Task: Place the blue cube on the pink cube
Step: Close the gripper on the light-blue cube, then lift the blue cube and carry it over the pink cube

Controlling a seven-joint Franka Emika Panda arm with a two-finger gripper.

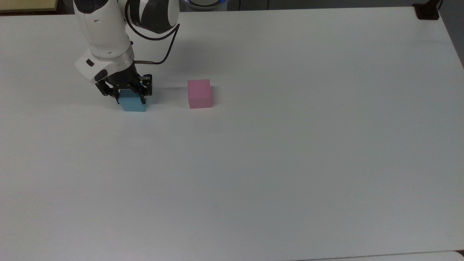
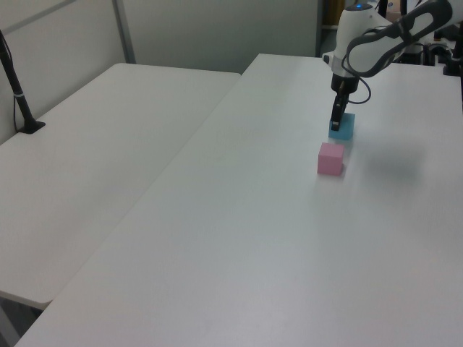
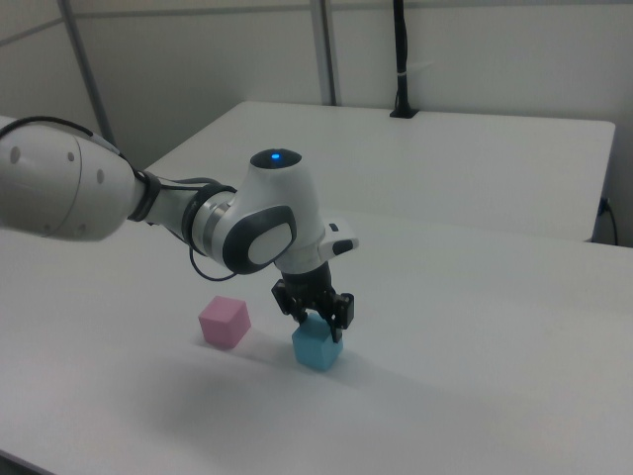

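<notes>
The blue cube (image 1: 133, 105) sits on the white table (image 1: 290, 163) at the top view's upper left. My gripper (image 1: 131, 97) has come down over it, with one black finger on each side, pressed against its faces. The pink cube (image 1: 199, 94) stands on the table a cube's width away, to the top view's right of the blue one. In the left view the gripper (image 2: 336, 129) covers part of the blue cube (image 2: 344, 130), just behind the pink cube (image 2: 330, 158). In the right view the gripper (image 3: 321, 325) holds the blue cube (image 3: 316, 348) beside the pink cube (image 3: 225, 322).
A black post base (image 1: 427, 12) is fixed at the table's far corner on the top view's right. A second white table (image 2: 94, 159) adjoins on the left view's left, with a black post (image 2: 18, 87) on it. The arm's cable (image 1: 165, 54) loops behind the wrist.
</notes>
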